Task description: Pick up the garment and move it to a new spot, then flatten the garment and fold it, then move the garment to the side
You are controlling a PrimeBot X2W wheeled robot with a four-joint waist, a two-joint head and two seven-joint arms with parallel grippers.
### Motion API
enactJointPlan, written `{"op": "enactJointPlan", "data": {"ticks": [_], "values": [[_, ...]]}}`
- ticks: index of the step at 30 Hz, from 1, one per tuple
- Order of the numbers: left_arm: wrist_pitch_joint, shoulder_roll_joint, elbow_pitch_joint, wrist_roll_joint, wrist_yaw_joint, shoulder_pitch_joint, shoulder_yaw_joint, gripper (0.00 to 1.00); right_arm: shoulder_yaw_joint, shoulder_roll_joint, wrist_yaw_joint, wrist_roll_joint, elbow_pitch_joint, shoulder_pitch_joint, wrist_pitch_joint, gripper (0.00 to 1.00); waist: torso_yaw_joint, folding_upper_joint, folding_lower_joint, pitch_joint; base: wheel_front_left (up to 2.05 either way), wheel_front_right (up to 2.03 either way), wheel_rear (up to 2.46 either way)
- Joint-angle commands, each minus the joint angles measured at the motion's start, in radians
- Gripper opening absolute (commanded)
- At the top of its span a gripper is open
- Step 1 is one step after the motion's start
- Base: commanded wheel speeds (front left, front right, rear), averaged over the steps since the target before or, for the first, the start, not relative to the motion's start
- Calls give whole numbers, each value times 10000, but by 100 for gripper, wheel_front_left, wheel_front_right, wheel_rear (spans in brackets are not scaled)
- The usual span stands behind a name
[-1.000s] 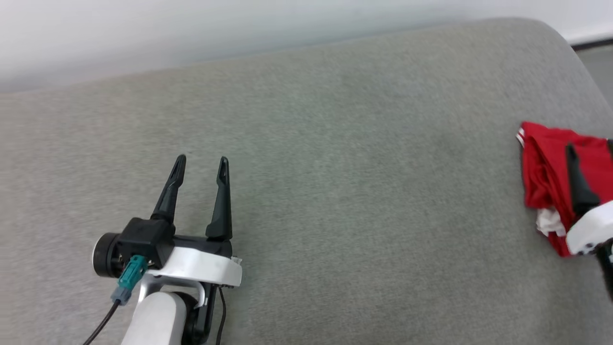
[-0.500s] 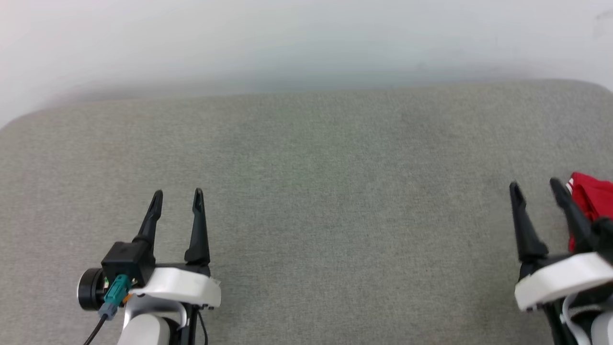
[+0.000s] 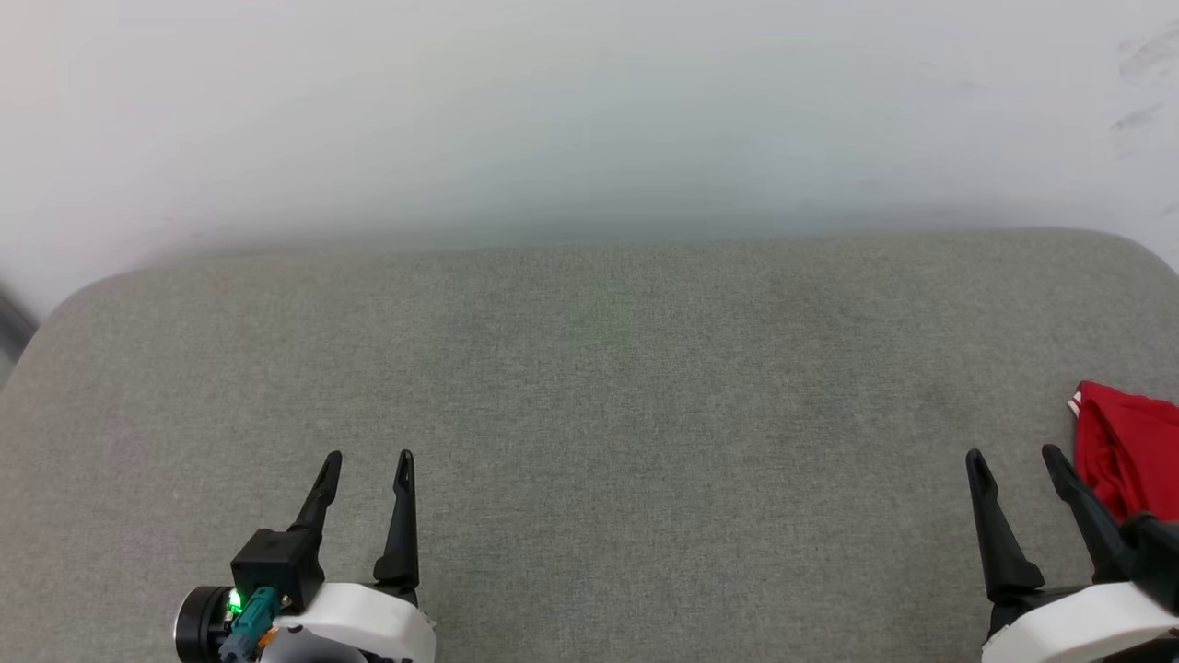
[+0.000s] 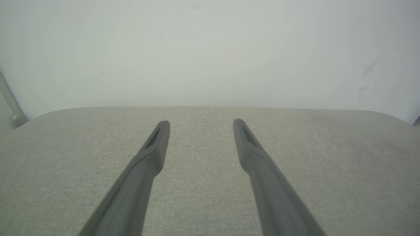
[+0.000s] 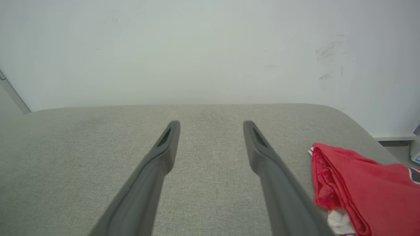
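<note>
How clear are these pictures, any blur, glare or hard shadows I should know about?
Head view: soft, even light, no glare or hard shadows; the garment is cut off at the right edge. Left wrist view: the left end effector blurs toward the lens, and the far edge of the cushion looks bowed. Right wrist view: the right end effector blurs likewise; the garment looks fairly sharp.

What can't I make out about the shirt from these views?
- Head view: the shirt runs off the right edge, and the right end effector covers its lower part, so its full outline is unknown.
- Right wrist view: the shirt runs off the right and bottom edges. The print shows as a sliver at the edge, unreadable.
- Fold state: cannot tell for the whole shirt. The visible part looks folded.
</note>
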Motion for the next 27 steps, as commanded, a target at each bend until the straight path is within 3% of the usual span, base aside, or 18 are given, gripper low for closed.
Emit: {"op": "enactJointPlan", "data": {"ticks": [1,23,24,27], "values": [[-65,-16,44,15,-42,127,4,100,-19,46,-8,-93,-70,112,5,100,12,0,2,-19,0,0,0],[-70,118,190,-69,76,-122,5,100,101,-60,-8,-83,81,-202,-237,100,-38,0,2,105,0,0,0],[1,74,195,-28,31,-32,-23,0,91,-9,0,-53,68,-86,-210,0,-39,0,2,105,0,0,0],[72,22,430,-117,7,63,-33,0,117,40,0,49,348,7,-197,0,-39,0,2,106,0,0,0]]}}
